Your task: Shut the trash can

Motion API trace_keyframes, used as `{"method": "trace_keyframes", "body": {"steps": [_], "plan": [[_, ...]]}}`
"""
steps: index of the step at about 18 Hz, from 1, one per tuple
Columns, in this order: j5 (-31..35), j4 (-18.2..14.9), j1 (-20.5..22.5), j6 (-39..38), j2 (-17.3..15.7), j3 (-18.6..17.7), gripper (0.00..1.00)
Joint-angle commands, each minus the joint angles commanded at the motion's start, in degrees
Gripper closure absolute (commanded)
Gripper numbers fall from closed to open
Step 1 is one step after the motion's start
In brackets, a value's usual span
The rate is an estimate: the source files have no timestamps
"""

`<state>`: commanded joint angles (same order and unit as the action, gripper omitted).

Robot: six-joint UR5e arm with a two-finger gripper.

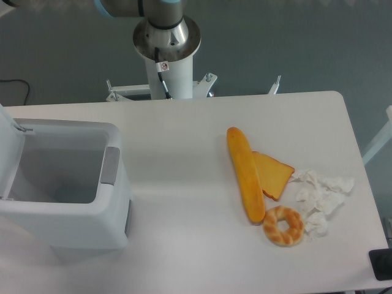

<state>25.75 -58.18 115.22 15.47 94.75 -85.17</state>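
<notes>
The trash can (67,217) is a large white boxy bin at the left of the table. It stands open, showing its grey inner walls. Its white lid (9,153) is swung up at the far left edge of the frame. A grey latch (111,165) sits on the rim's right side. Only the arm's base column (166,55) and a bit of an upper link at the top edge show. The gripper is out of view.
A long bread loaf (245,173), a slice of toast (274,174) and a ring-shaped pastry (283,225) lie at the table's right. Crumpled white tissues (321,199) lie beside them. A dark object (381,264) sits at the bottom right corner.
</notes>
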Motion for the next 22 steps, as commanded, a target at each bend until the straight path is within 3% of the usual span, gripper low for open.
{"method": "trace_keyframes", "body": {"steps": [22], "plan": [[0.44, -0.09, 0.26, 0.18, 0.09, -0.70, 0.00]]}}
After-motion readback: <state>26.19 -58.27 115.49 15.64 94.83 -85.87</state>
